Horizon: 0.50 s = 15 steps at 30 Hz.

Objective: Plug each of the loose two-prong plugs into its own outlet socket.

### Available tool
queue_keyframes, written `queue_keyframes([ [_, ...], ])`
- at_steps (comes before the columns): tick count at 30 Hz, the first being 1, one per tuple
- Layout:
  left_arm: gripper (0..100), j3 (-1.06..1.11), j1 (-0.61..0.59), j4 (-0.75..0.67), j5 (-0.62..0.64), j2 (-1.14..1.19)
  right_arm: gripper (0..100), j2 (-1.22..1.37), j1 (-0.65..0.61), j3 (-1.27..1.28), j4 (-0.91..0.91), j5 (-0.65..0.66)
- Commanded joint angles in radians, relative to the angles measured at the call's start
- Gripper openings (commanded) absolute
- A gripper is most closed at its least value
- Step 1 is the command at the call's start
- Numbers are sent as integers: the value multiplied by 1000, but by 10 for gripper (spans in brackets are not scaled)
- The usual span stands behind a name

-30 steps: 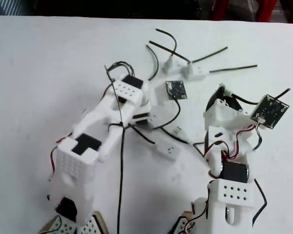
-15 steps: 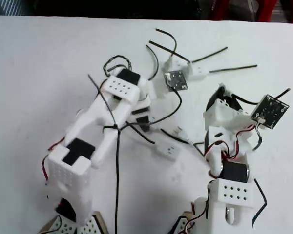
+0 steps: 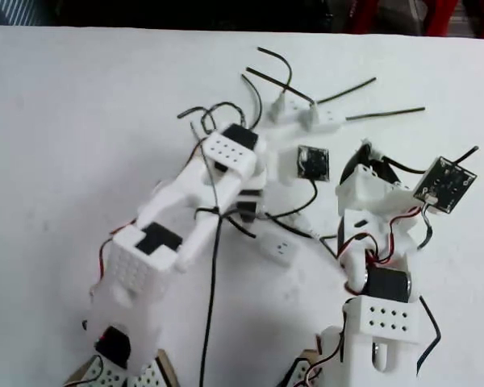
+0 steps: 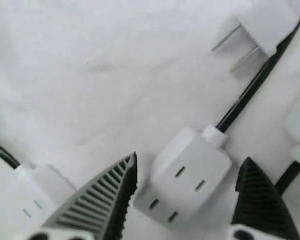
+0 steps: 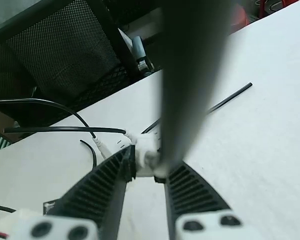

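In the left wrist view my left gripper (image 4: 190,161) is open, just above the table. A white outlet socket (image 4: 184,181) with two pairs of slots and a black cable lies between its fingers (image 4: 106,199), untouched. A loose two-prong plug (image 4: 250,31) lies beyond it, and a second socket (image 4: 36,196) lies beside one finger. In the high view the left gripper (image 3: 255,206) is at the table's middle, with a socket (image 3: 276,247) and a plug (image 3: 295,218) close by. My right gripper (image 3: 361,174) is raised to the right; its fingers (image 5: 106,196) look to be holding a black cable.
Two more white cable ends (image 3: 284,106) (image 3: 323,118) with black wire stubs lie at the back. Black cables cross the middle of the table. A dark blurred cable (image 5: 189,75) hangs close before the right wrist camera. The table's left half is bare.
The left arm swung back and to the left, then came forward to the right, so its gripper now hangs over the middle socket. The right arm has not moved.
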Motion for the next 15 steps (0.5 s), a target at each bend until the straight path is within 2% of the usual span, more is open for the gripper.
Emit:
queue_keyframes([
  [1,268,-46,-4,-11,-21,12,19,-13,1,-9,-13,0],
  [6,134,-63,-28,92,-21,10,19,-13,1,-9,-16,0],
  [8,113,-81,-27,166,9,1,19,-13,1,-9,-16,0],
  [15,109,-140,-21,281,387,-36,19,-13,1,-9,-16,0],
])
